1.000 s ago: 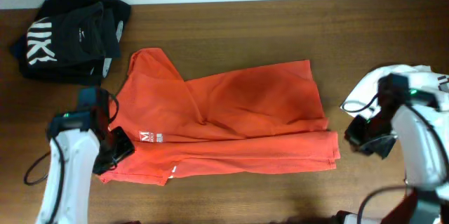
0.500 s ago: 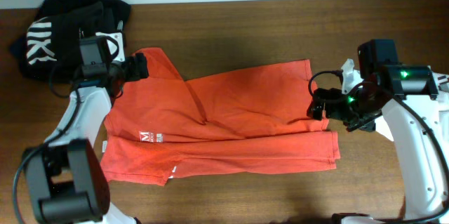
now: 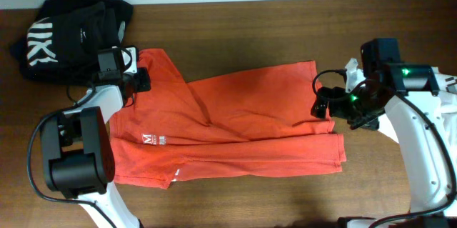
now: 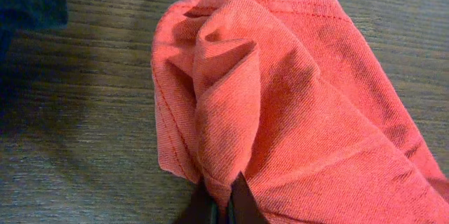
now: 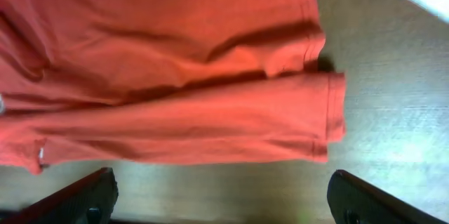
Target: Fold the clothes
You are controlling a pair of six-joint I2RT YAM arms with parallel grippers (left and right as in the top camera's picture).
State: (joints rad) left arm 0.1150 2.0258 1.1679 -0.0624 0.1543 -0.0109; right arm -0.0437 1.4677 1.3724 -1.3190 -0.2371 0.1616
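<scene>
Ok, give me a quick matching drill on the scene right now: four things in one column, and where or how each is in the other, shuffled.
1. left gripper
2. right gripper
3. black clothes
4. red shirt

A. open, holding nothing
B. heaped at the far left corner of the table
C. spread across the middle
D. shut on a bunched fold of cloth

Pairs: 1-D, 2-A, 3-B, 4-C
</scene>
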